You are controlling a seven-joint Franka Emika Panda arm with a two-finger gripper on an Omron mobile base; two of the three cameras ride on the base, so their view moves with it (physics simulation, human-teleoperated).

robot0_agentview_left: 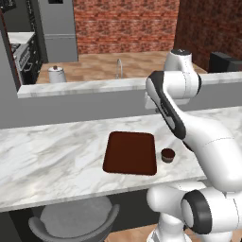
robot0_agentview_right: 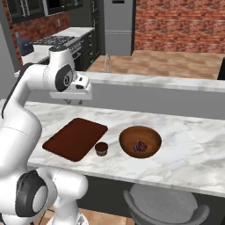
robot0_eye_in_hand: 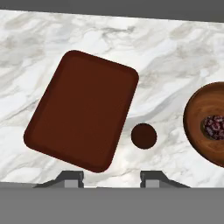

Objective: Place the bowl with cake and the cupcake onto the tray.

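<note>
The dark maroon tray [robot0_agentview_left: 131,153] [robot0_agentview_right: 75,137] [robot0_eye_in_hand: 83,109] lies flat and bare on the marble counter. Just to its right stands the tiny dark cupcake [robot0_agentview_left: 168,155] [robot0_agentview_right: 101,149] [robot0_eye_in_hand: 144,136], apart from the tray's edge. Further right sits the orange-brown bowl [robot0_agentview_right: 140,141] [robot0_eye_in_hand: 199,118], with the reddish cake piece [robot0_agentview_right: 140,146] [robot0_eye_in_hand: 214,127] at its centre. My gripper [robot0_agentview_right: 71,102] [robot0_eye_in_hand: 111,177] hangs high above the counter, over the tray's near side. It is open, its fingertips [robot0_eye_in_hand: 72,177] wide apart with nothing between them.
The marble counter [robot0_agentview_right: 189,154] runs left to right, with a raised grey ledge [robot0_agentview_right: 154,94] behind it. A faucet [robot0_agentview_left: 118,67] and a white kettle [robot0_agentview_left: 56,74] stand beyond the ledge. A grey stool [robot0_agentview_left: 75,220] [robot0_agentview_right: 162,204] sits below the counter's front edge.
</note>
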